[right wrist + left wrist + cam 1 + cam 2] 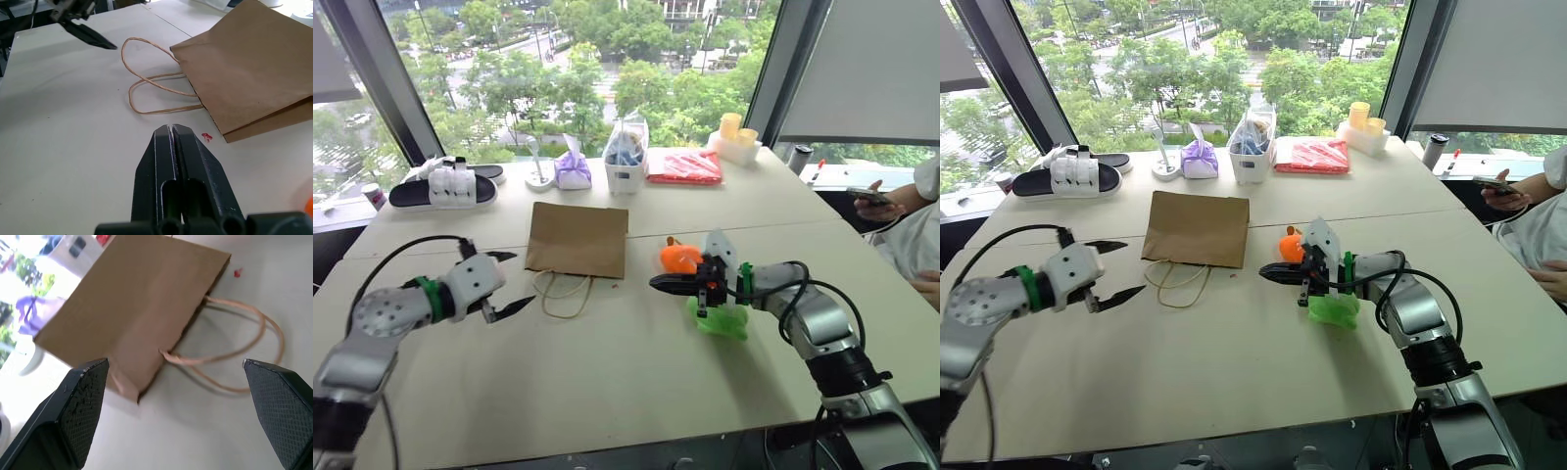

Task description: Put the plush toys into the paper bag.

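Paper bag point(578, 239) lying flat mid-table, handles facing robot. Left gripper point(506, 281) gaping wide at bag's 7 o'clock, likely aiming for handles. Right gripper point(668, 283) pinching shut, empty. Orange toy point(679, 258), green toy point(721, 319) waiting at bag's 3 o'clock.

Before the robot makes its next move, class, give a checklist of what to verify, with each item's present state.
1. Paper bag mouth open: not ok, it lies flat on the table.
2. Left gripper open near the handles: ok.
3. Right gripper open for a toy: not ok, shut and empty.
4. Orange toy and green toy outside the bag: ok, both beside the right gripper.
5. Bag bottom intact: cannot tell.
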Robot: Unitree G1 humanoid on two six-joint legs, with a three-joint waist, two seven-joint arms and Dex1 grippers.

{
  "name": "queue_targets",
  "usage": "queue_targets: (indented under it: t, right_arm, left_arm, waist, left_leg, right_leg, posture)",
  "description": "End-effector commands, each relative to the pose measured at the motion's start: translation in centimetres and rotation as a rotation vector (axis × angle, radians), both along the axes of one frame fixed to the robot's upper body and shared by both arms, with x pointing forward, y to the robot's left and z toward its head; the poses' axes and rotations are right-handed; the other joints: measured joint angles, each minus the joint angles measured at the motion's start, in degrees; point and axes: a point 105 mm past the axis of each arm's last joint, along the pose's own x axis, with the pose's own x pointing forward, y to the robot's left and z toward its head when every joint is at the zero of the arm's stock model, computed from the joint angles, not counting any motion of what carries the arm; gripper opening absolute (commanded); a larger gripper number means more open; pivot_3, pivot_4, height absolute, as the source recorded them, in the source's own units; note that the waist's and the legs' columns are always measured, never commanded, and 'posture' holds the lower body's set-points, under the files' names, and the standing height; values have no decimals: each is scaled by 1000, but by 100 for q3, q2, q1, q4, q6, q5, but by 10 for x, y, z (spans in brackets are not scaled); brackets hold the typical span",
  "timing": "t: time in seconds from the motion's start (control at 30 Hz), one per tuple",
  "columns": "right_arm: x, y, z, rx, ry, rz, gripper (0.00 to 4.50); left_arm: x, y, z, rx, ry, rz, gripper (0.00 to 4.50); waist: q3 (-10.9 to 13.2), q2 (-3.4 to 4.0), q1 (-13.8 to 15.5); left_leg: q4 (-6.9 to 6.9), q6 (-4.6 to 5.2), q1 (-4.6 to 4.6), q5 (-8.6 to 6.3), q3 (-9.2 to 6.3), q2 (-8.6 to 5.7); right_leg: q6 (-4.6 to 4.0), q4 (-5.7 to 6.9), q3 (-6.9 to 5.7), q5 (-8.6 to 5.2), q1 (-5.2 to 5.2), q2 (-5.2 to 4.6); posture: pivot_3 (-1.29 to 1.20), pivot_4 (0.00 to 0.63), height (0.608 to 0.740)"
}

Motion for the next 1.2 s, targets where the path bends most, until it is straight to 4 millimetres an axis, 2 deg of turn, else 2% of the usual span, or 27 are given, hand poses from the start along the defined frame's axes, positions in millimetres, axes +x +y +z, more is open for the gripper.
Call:
queue_targets:
  t: [0.03,0.13,0.3,0.33,0.4,0.63,0.8,0.87,1.0,1.1,1.2]
  right_arm:
    - [-4,1,14,19,-63,-2,0]
    - [-4,0,13,19,-66,-18,0]
    - [-3,0,14,30,-70,-38,0]
    - [-3,0,13,30,-70,-39,0]
    - [-4,0,13,33,-72,-44,0]
    - [-3,0,13,37,-74,-50,0]
    - [-4,2,12,42,-72,-50,0]
    - [-5,7,12,59,-61,-43,0]
    - [-10,34,5,88,-48,-23,0]
    - [1,57,-2,145,-22,-99,0]
    - [12,78,-8,178,-18,-181,0]
  left_arm:
    - [11,0,-1,69,-32,-42,4476]
    - [18,0,-7,93,-14,-65,4476]
    - [31,2,-3,93,-29,-72,4476]
    - [33,1,-2,88,-28,-73,4238]
    - [36,-3,0,64,-30,-91,3607]
    - [36,-17,1,2,-18,-139,56]
    - [34,-22,0,-44,36,-153,17]
    - [38,-24,11,-117,41,-132,17]
    - [45,-31,48,-301,53,-102,17]
    - [42,-42,68,-408,100,-124,17]
    - [34,-53,74,-465,152,-147,17]
  waist:
    - [0,0,-27]
    - [0,0,-29]
    - [0,0,-8]
    - [0,0,-6]
    - [0,0,8]
    - [0,0,-22]
    - [0,0,-17]
    - [0,0,-17]
    - [2,-6,-20]
    - [2,-6,-43]
    - [1,-4,-72]
  left_leg:
    - [-1,0,0,0,2,1]
    - [-6,1,-1,0,5,3]
    - [0,1,-5,0,6,1]
    - [1,1,-5,0,5,1]
    - [3,1,-5,0,4,1]
    - [3,1,-4,0,4,1]
    - [4,2,-3,0,3,1]
    - [6,2,-4,0,3,1]
    - [13,2,-5,1,-5,1]
    - [14,2,-3,1,-8,1]
    - [12,1,2,1,-13,2]
  right_leg:
    - [0,2,0,0,-3,0]
    - [0,6,1,0,-12,1]
    - [1,7,0,0,-10,0]
    - [1,7,0,1,-9,0]
    - [4,8,-1,2,-9,1]
    - [7,11,0,3,-8,2]
    - [7,15,0,3,-8,2]
    - [7,16,0,3,-8,2]
    - [7,25,-2,3,-8,5]
    - [7,31,-3,3,-8,6]
    - [7,39,1,3,-10,6]
  posture:
    - [0,150,740]
    - [0,150,740]
    - [0,150,740]
    - [0,150,740]
    - [0,150,740]
    - [0,150,740]
    - [0,150,740]
    - [0,150,740]
    - [0,150,740]
    - [0,150,740]
    - [0,150,740]
